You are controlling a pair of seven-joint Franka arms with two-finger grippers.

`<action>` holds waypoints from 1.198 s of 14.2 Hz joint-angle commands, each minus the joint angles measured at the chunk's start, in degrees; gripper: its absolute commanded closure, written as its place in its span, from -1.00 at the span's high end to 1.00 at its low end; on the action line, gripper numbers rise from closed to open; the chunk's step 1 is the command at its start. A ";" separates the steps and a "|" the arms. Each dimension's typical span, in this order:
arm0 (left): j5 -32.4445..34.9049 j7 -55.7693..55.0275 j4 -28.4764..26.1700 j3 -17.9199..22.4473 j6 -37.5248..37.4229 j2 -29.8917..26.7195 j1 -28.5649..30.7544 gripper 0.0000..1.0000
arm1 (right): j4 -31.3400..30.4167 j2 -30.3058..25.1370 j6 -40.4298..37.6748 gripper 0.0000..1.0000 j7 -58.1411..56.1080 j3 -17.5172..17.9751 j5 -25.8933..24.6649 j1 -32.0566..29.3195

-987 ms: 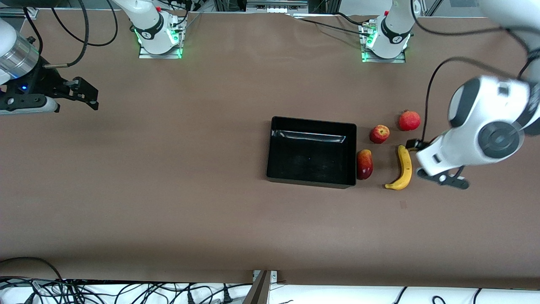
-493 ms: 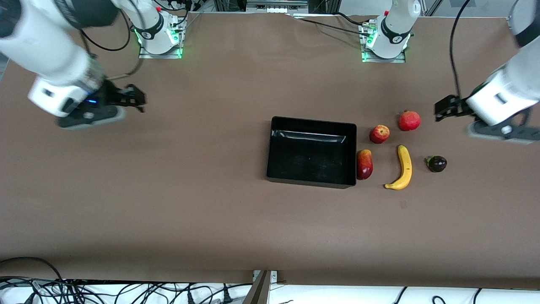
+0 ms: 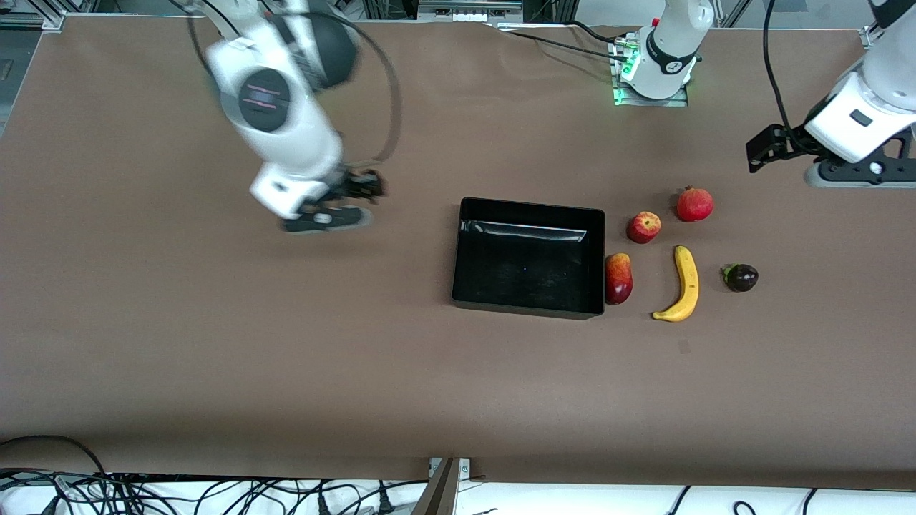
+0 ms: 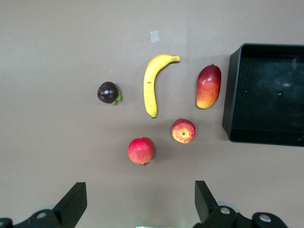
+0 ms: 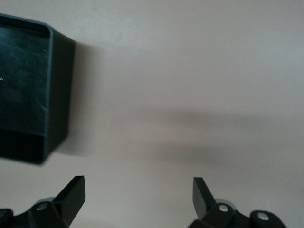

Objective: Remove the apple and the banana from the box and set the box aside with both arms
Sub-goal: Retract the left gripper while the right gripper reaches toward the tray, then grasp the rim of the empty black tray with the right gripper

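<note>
You are looking at a table (image 3: 215, 343) where the box (image 3: 528, 257) is lying empty near the middle, a little toward the left arm's end, so the taking-out part seems to be finished and only the moving aside is waiting. The right arm (image 3: 275, 107) is reaching down over the bare table beside the box, toward the right arm's end, and the right gripper (image 3: 358, 193) is hanging there with its fingers (image 5: 71, 192) wide apart and nothing between them; I think it is standing like this because it needs open jaws to take one wall of the box. The left arm (image 3: 869, 107) is hovering over the table at its own end, and the left gripper (image 3: 762, 151) is also spread open and empty, looking down on the fruits from above, probably to stay clear of them until the box is handled. The banana (image 3: 683, 285) is lying on the table beside the box, toward the left arm's end, well apart from its wall. The mango (image 3: 618, 278) is lying just beside the box wall, perhaps touching it, so you are needing care when the box slides. The apple (image 3: 644, 227) is resting farther from the front camera than the banana, near the evenly red fruit (image 3: 694, 204). The small dark fruit (image 3: 741, 277) is sitting nearest the left arm's end.
</note>
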 commanded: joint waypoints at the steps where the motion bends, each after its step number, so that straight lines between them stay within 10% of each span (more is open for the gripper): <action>1: 0.98 -0.93 -0.62 0.56 0.85 -1.40 -0.56 1.00 | 1.40 8.23 8.40 1.00 10.98 -0.69 0.26 5.54; 11: 0.89 -0.23 0.52 0.38 -0.12 -1.05 -0.56 1.00 | 10.37 23.19 19.07 0.94 19.54 -1.39 -1.48 12.85; 17: 0.89 -0.23 0.61 0.38 -0.03 -0.87 -0.64 1.00 | 10.37 24.34 18.81 -1.00 17.96 -1.39 -2.99 12.23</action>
